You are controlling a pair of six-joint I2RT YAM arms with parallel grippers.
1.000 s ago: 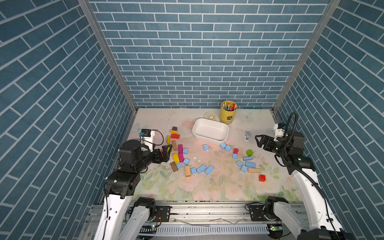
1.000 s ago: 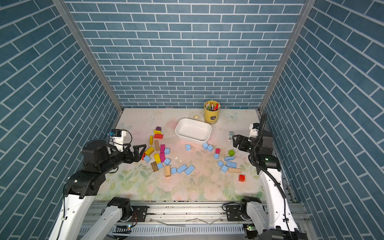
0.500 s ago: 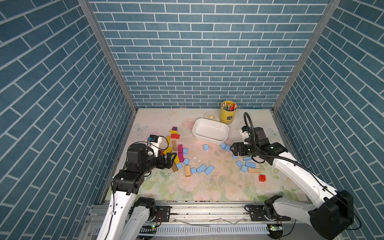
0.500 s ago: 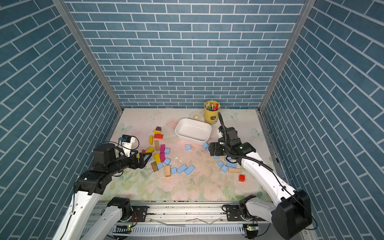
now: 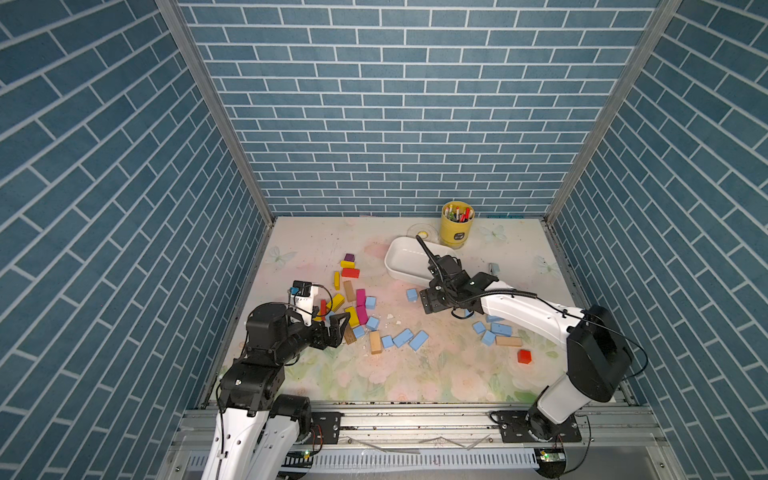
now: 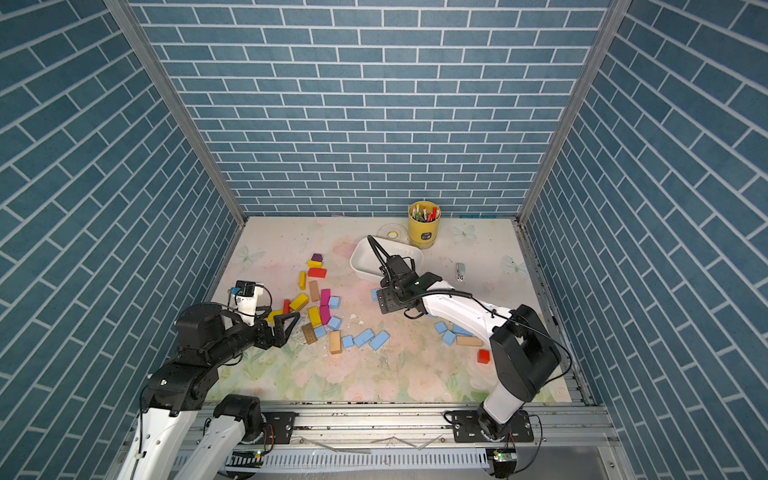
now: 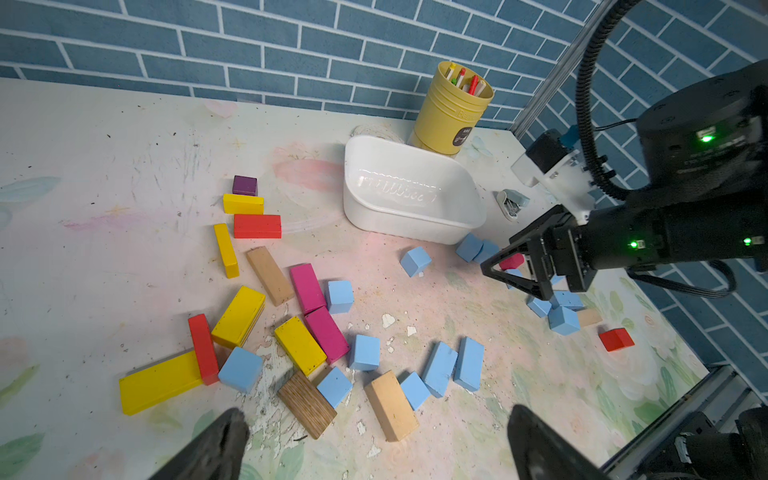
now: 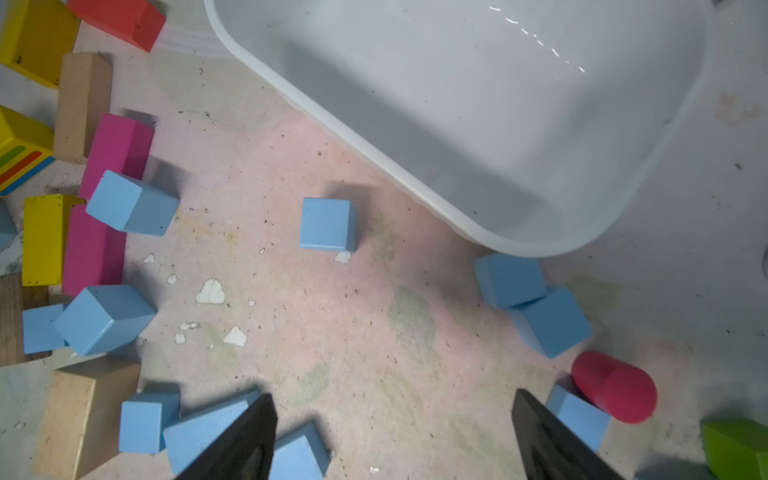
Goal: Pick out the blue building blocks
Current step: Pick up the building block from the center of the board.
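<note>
Several blue building blocks lie loose on the flowered mat. One lone cube sits just in front of the white tub. A row of them lies mid-table, and more lie under my right arm. My right gripper hangs open over bare mat beside the lone cube, with blue blocks by both fingertips. My left gripper is open and empty at the near edge of the coloured pile.
Yellow, magenta, red and tan blocks are mixed with blue ones at the left. A yellow pen cup stands behind the tub and a stapler to the right of it. A red cube, a red cylinder and a green block lie to the right.
My right arm has swung in from the right edge to the middle, in front of the tub. My left arm has sunk a little beside the coloured pile.
</note>
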